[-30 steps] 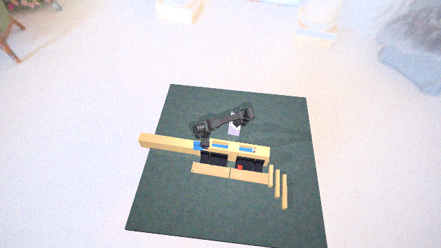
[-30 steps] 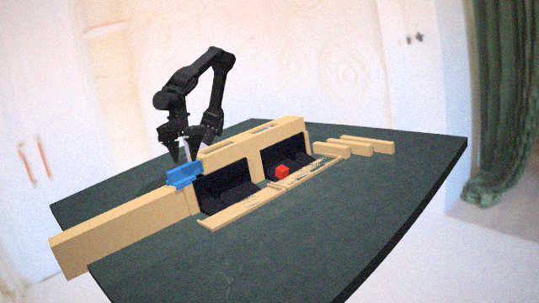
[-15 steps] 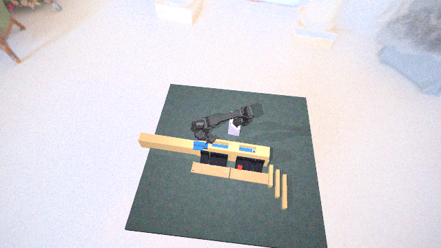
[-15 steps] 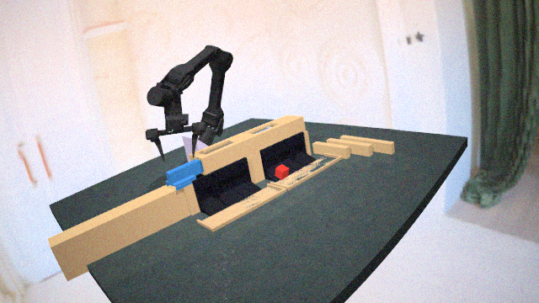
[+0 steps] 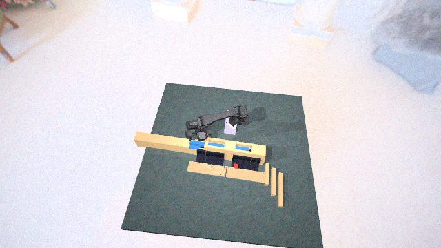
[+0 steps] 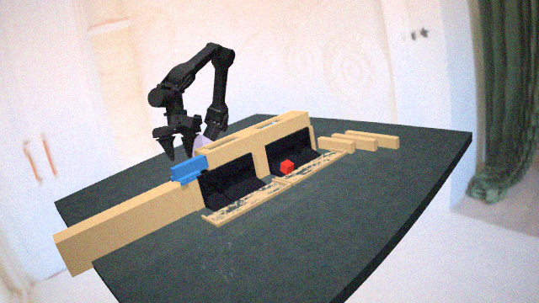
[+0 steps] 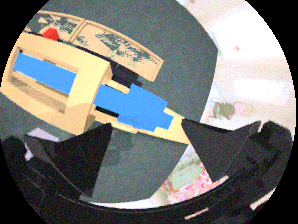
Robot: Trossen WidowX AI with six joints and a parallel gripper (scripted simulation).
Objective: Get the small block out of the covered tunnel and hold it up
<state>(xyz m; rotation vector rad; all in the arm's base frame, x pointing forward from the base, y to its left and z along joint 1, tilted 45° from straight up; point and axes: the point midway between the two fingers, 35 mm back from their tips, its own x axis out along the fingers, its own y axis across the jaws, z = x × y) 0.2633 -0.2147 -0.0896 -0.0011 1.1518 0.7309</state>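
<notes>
The small red block (image 5: 236, 166) (image 6: 287, 167) (image 7: 50, 34) lies inside the right-hand opening of the wooden tunnel (image 5: 228, 156) (image 6: 259, 164) (image 7: 85, 95), beside the low trough. The blue handle (image 5: 196, 144) (image 6: 189, 167) (image 7: 142, 107) sticks out of the tunnel's left end. Blue cage parts show through the slots in its roof. My gripper (image 6: 181, 158) (image 7: 148, 124) is open and empty, above and behind the handle, turned askew to it. In the top view its fingertips are hidden under the wrist.
A long wooden beam (image 5: 165, 142) (image 6: 126, 223) runs left from the tunnel past the table edge. A two-part wooden trough (image 5: 207, 169) (image 6: 219, 222) lies in front. Three loose rods (image 5: 280, 189) (image 6: 372, 139) lie at the right. A pale purple piece (image 5: 230, 130) (image 6: 201, 144) stands behind the tunnel.
</notes>
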